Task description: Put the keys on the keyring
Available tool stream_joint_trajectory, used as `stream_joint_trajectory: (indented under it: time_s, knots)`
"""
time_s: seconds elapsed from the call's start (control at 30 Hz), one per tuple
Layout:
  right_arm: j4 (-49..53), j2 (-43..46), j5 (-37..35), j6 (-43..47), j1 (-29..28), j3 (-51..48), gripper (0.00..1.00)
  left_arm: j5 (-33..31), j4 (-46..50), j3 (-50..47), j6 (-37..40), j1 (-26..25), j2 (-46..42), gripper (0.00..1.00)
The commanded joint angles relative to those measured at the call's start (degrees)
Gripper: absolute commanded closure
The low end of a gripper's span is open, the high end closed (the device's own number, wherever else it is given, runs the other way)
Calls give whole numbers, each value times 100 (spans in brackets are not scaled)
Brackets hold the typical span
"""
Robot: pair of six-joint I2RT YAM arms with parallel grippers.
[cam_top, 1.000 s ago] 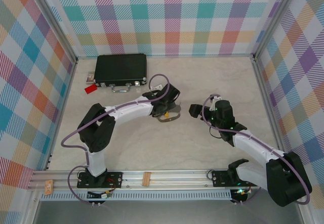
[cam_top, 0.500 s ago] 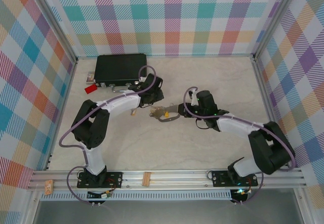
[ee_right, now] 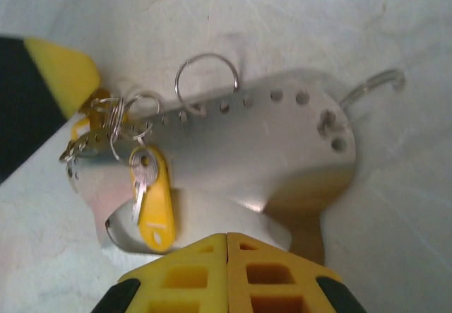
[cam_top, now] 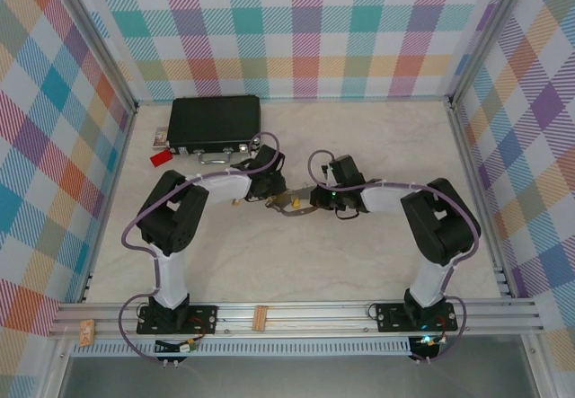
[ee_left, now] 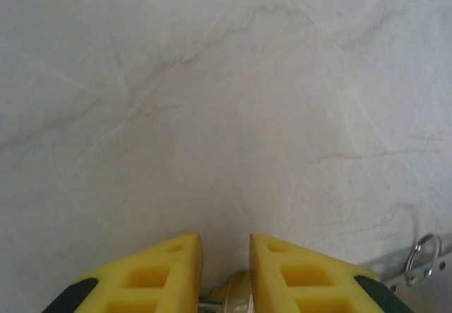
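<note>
Left gripper: the yellow fingers stand a narrow gap apart. A small brass-coloured piece sits in the gap near their base. We cannot tell whether they are clamped on it.
Table beside left fingers: a small yellowish item lies just outside them. It is too small for us to identify.
Small rings: a tangled cluster hangs at the end of the plate next to the left fingers, apparently touching them.
Key: this is a short silver key lying over a yellow tab. It hangs from one of the small rings, just ahead of the right fingertips and to their left.
Keyring: this is a thin, pale, round wire loop. It is threaded through a hole on the plate edge far from the right fingers and stands up from that edge.
Plate: this is a flat bright metal sheet with a row of holes, lying directly ahead of the right fingertips. A wire hook sits at its end away from the left fingers.
Right gripper: the fingers are pressed fully together with no gap. The plate's near edge meets them, but we cannot tell whether they pinch it.
Step in hand: we judge that the right arm is bracing the plate while the left works at the ring cluster. The large loop carries no key yet.
Next move: it calls for a steady plate and a fine, firm push to slide a key's hole along the loop's split coil.
</note>
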State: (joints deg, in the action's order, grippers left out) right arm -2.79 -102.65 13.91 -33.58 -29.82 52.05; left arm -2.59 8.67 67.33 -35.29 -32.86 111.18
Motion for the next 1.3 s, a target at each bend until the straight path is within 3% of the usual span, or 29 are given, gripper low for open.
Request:
stream_joint_trajectory:
  time_s: [0.0,0.4,0.6,0.87,1.1,1.27]
  knots:
    - [594,-307,-196,149,59,412,93,248,408,-497,-197,-57,-315,75]
    - [1349,-746,-444,539,282,1137,87,565,185,-1375,-1113,-1005,-1116,74]
    - [1518,-460,-495,874,284,1167,76,593,-353,-1770,-1506,-1344,-1534,73]
    - [1116,64,-207,1123,175,800,65,-168,129,-1772,-937,-1138,-2294,68]
    - [1258,-347,-45,1625,47,1235,66,-46,-135,-2036,-476,-696,-2893,53]
    - [1373,-684,34,1778,47,1599,67,-126,-231,-2263,-307,-651,-3309,50]
